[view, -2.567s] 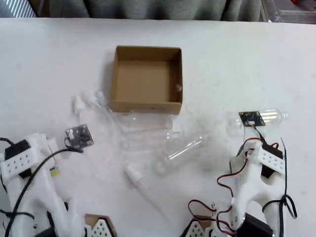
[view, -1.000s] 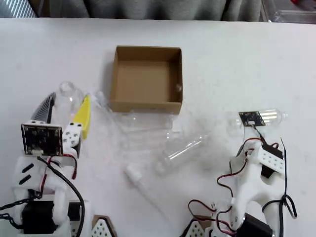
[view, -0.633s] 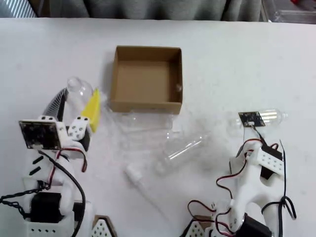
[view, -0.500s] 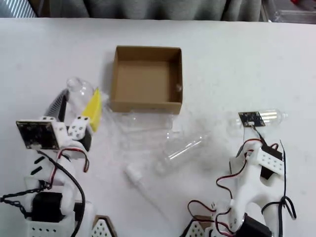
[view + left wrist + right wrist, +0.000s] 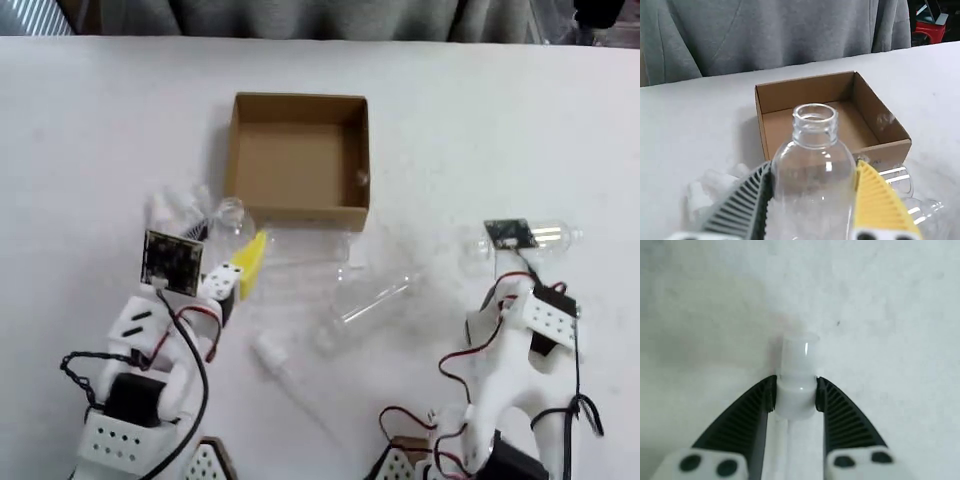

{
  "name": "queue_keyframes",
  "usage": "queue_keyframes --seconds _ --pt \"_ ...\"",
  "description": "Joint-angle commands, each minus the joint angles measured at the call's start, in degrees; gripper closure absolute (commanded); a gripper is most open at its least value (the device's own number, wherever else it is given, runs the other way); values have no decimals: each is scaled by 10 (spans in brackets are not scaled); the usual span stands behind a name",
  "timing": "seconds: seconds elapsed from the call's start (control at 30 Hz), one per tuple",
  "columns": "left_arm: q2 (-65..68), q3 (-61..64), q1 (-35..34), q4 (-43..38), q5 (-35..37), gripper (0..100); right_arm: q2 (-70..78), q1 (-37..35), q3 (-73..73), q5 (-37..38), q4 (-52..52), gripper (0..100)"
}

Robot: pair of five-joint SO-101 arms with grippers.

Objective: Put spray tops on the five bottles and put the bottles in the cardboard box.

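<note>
My left gripper (image 5: 812, 172) is shut on a clear bottle (image 5: 812, 150) with an open neck and no top, held upright in front of the cardboard box (image 5: 805, 92). From above, that bottle (image 5: 228, 216) stands just off the box's (image 5: 295, 214) front left corner, beside the yellow finger (image 5: 250, 262). My right gripper (image 5: 796, 386) is shut on a white spray top (image 5: 796, 365) low over the table. The right arm (image 5: 520, 325) stands at the right, with another clear bottle (image 5: 548, 238) lying just beyond it.
Clear bottles (image 5: 365, 305) lie in a loose heap in front of the box. A spray top with its tube (image 5: 275, 355) lies near the front middle. More white spray tops (image 5: 172, 210) sit at the left, also seen past the held bottle (image 5: 710, 185).
My left arm rose, took hold of a bottle at the left and carried it right, towards the box's front corner. The right arm has hardly moved.
</note>
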Motion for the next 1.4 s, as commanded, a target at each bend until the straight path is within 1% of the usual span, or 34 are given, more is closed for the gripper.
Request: queue_keyframes --seconds 0.0,0.13,0.23,0.37,0.6,0.67,0.73,0.77,0.8,0.9,0.97,1.03,1.13,1.27,1.3,1.37 --pt "-9 7 4 -54 -2 951 -74 -2 -92 3 74 982" --pt "-9 11 6 -56 -2 951 -127 -6 -144 2 78 982" --pt "-9 11 6 -56 -2 951 -138 -28 -154 1 31 982" --pt "-9 11 7 -56 -2 951 -137 -51 -134 1 -116 982" --pt "-9 12 7 -53 -2 951 -142 -116 -40 2 -396 982" --pt "-9 12 7 -53 -2 951 -141 -144 -30 2 -438 982" --pt "-9 12 7 -53 -2 951 -138 -170 -33 0 -449 982" --pt "-9 12 7 -53 -2 951 -138 -183 -36 -14 -450 982" --pt "-9 12 7 -53 -2 951 -140 -193 -40 -46 -451 982" --pt "-9 18 7 -53 -2 951 -142 -218 -59 -192 -451 982" --pt "-9 19 7 -53 -2 951 -142 -236 -71 -265 -461 982" --pt "-9 20 8 -53 -2 951 -143 -262 -81 -290 -480 982" --pt "-9 20 8 -53 -2 951 -156 -314 -89 -289 -514 982" --pt "-9 21 8 -53 -4 951 -218 -380 -89 -295 -524 983" --pt "-9 21 8 -53 -4 951 -234 -393 -89 -301 -529 983" --pt "-9 22 9 -52 -3 951 -262 -411 -88 -338 -539 983"
